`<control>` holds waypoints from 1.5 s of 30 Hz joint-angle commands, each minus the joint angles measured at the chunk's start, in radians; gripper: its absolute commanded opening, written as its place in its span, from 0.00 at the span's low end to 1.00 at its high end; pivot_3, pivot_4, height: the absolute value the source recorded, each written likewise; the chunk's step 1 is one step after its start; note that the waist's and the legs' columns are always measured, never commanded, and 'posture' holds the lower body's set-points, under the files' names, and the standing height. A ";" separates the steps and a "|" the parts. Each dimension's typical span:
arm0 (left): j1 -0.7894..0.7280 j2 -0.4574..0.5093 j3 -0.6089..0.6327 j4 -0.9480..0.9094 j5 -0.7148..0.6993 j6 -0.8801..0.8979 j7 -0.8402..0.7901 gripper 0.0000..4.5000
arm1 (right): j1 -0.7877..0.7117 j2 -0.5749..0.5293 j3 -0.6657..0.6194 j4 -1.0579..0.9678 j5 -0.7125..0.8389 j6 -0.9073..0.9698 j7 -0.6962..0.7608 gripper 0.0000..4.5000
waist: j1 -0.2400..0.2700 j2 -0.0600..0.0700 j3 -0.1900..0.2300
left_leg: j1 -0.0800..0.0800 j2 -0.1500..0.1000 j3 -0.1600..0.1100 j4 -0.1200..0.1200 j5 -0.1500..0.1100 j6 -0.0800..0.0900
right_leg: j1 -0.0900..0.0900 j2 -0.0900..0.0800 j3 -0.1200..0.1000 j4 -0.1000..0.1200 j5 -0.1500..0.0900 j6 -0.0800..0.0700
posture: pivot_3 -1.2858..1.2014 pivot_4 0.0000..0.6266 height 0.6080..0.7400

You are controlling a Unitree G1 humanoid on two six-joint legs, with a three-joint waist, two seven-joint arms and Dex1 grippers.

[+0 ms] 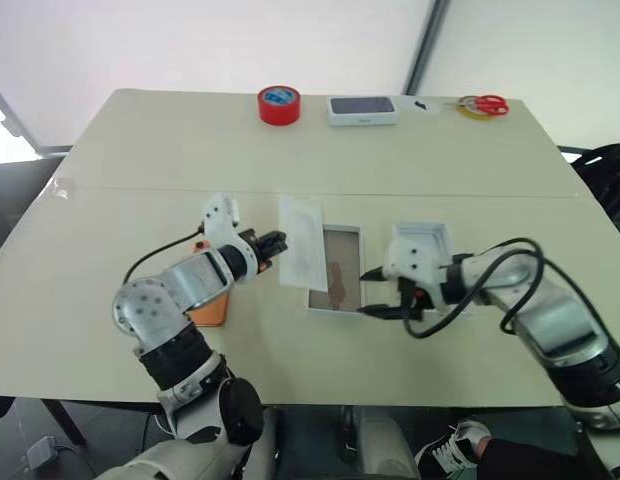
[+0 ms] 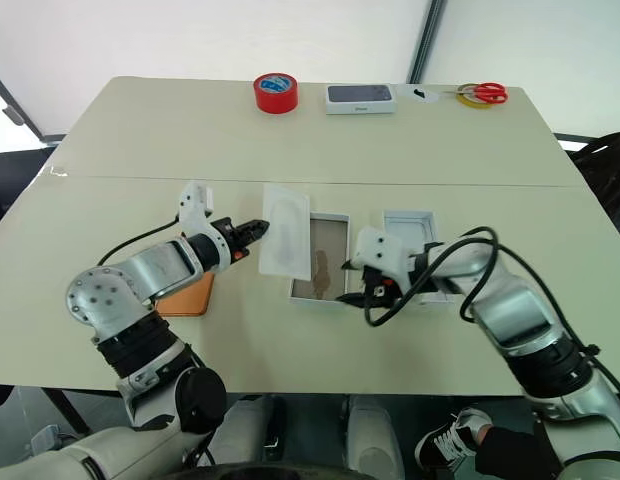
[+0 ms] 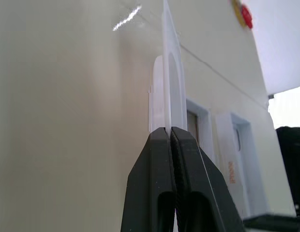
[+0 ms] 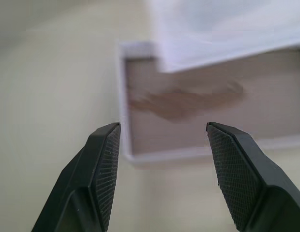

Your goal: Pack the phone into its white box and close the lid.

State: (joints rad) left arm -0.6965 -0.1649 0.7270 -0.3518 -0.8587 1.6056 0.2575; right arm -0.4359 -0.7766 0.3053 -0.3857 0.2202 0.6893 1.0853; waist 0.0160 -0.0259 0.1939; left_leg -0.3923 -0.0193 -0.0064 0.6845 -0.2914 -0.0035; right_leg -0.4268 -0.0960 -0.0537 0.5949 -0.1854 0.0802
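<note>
My left gripper (image 1: 278,242) is shut on the edge of a flat white insert (image 1: 302,245), which it holds tilted over the left rim of the white box (image 1: 342,262). The box's brownish floor is bare. The orange phone (image 1: 212,310) lies on the table to the box's left, partly under my left arm. On the box's other side lies the lid (image 1: 430,232), half hidden behind my right wrist. My right gripper (image 1: 368,292) is open and empty at the box's near right corner, pointing toward it. The right wrist view shows the box (image 4: 188,121) just beyond the spread fingertips.
Along the table's far edge stand a red tape roll (image 1: 278,104), a dark-screened device on a white base (image 1: 362,109), and red-handled scissors (image 1: 483,105) by a yellow ring. A seam crosses the table behind the box.
</note>
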 commanded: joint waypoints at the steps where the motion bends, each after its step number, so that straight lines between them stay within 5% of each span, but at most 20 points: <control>1: -0.055 -0.033 0.046 -0.014 -0.040 0.009 -0.002 0.00 | -0.037 0.033 0.069 -0.011 -0.033 0.041 -0.035 0.65 | -0.002 0.000 0.000 | 0.000 0.000 0.000 0.000 0.000 0.000 | 0.000 0.000 0.000 0.000 0.000 0.000 | 0.52 0.24 0.98; 7: -0.053 0.016 0.069 -0.013 -0.054 0.009 0.000 0.00 | -0.072 0.078 0.176 0.009 -0.087 0.082 -0.066 0.60 | -0.002 0.000 0.000 | 0.000 -0.001 0.000 0.000 0.000 0.000 | 0.000 -0.001 0.000 0.000 0.000 0.001 | 0.52 0.24 0.98; 9: -0.054 0.030 0.080 -0.012 -0.057 0.009 0.001 0.00 | -0.088 0.100 0.197 0.018 -0.100 0.094 -0.078 0.47 | -0.003 0.000 0.000 | 0.000 -0.001 0.000 0.000 0.000 0.000 | 0.000 -0.001 0.000 0.000 0.000 0.000 | 0.52 0.24 0.98; 13: -0.061 0.059 0.112 -0.012 -0.063 0.009 0.004 0.00 | -0.125 0.158 0.243 0.052 -0.141 0.077 -0.109 0.02 | -0.007 0.000 0.000 | 0.001 0.000 0.000 0.000 0.000 0.000 | 0.000 0.001 0.000 0.001 0.000 0.000 | 0.52 0.24 0.98; 23: -0.044 0.107 0.123 0.006 -0.096 0.009 0.012 0.00 | -0.242 0.304 0.281 0.213 -0.209 -0.019 -0.132 0.01 | -0.008 0.000 0.000 | 0.001 0.000 0.000 -0.001 0.002 -0.003 | 0.000 0.002 0.000 0.001 0.001 0.000 | 0.52 0.24 0.98; 26: -0.029 0.096 0.108 0.007 -0.103 0.009 0.015 0.00 | -0.237 0.274 0.239 0.193 -0.176 -0.012 -0.095 0.19 | -0.004 0.000 0.000 | 0.001 0.000 0.000 -0.001 0.002 -0.003 | -0.001 0.002 0.000 0.001 0.001 0.000 | 0.52 0.24 0.98; 32: 0.015 0.068 0.032 0.021 -0.098 0.009 0.005 0.00 | -0.191 0.127 0.115 0.139 -0.140 -0.057 -0.044 0.86 | -0.002 0.000 0.000 | 0.000 -0.002 0.000 -0.001 0.001 -0.002 | 0.000 -0.001 0.000 0.000 0.001 0.001 | 0.52 0.24 0.98; 45: 0.048 0.057 -0.093 0.073 -0.067 0.009 -0.039 0.00 | -0.173 0.079 0.013 0.154 -0.126 -0.068 -0.076 0.86 | -0.003 0.000 0.000 | 0.001 0.000 0.000 -0.001 0.001 -0.002 | 0.000 0.001 0.000 0.000 0.001 0.000 | 0.52 0.24 0.98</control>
State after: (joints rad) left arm -0.6474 -0.1143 0.6461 -0.2675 -0.9235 1.6058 0.2330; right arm -0.6036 -0.6991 0.3475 -0.2126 0.0911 0.6359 1.0164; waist 0.0126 -0.0259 0.1940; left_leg -0.3918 -0.0196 -0.0064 0.6832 -0.2901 -0.0058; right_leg -0.4271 -0.0951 -0.0534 0.5952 -0.1849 0.0806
